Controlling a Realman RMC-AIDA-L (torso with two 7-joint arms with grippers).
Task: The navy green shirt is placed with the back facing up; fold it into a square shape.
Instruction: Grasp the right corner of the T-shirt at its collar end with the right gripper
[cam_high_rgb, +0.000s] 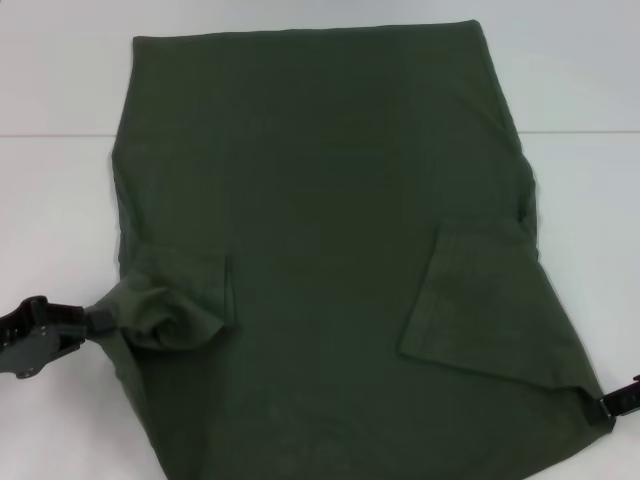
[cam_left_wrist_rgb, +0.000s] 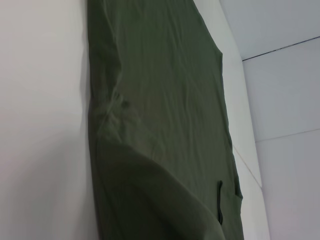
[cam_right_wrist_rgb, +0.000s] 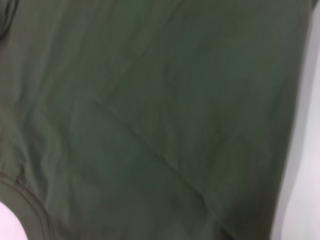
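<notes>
The navy green shirt (cam_high_rgb: 330, 200) lies spread on the white table (cam_high_rgb: 50, 200), both sleeves turned in over its body. The right sleeve (cam_high_rgb: 460, 300) lies flat; the left sleeve (cam_high_rgb: 180, 315) is bunched. My left gripper (cam_high_rgb: 97, 320) is at the shirt's near left edge, shut on a pinch of fabric drawn out toward it. At the near right corner, my right gripper (cam_high_rgb: 605, 403) is part open at the fabric, which is pulled to a point there. The left wrist view looks along the shirt (cam_left_wrist_rgb: 160, 100). The right wrist view is filled by the shirt's cloth (cam_right_wrist_rgb: 150, 100).
White table surface (cam_left_wrist_rgb: 40, 100) shows on both sides of the shirt and beyond its far hem. A seam line (cam_high_rgb: 580, 132) crosses the table near the back. The shirt's near edge runs out of the head view.
</notes>
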